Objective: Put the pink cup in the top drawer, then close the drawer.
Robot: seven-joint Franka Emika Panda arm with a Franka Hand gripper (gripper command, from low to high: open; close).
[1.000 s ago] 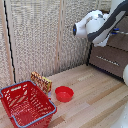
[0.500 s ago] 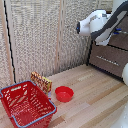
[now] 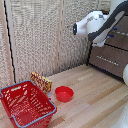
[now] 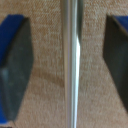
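Note:
In the wrist view my gripper is open, with one blue-tipped finger on each side of a silver bar handle. The handle runs between the fingers without touching them, against a brown drawer front. In the exterior view the white arm reaches to the upper part of the dark brown storage unit on the exterior view's right. The arm hides the gripper itself there. The pink recepticle is out of view.
A red wire-mesh basket stands on the wooden floor at the exterior view's left. A patterned box leans behind it and a shallow red bowl sits beside it. A woven screen wall forms the background.
The arm has shifted slightly away from the storage unit. The basket, bowl and box have not moved.

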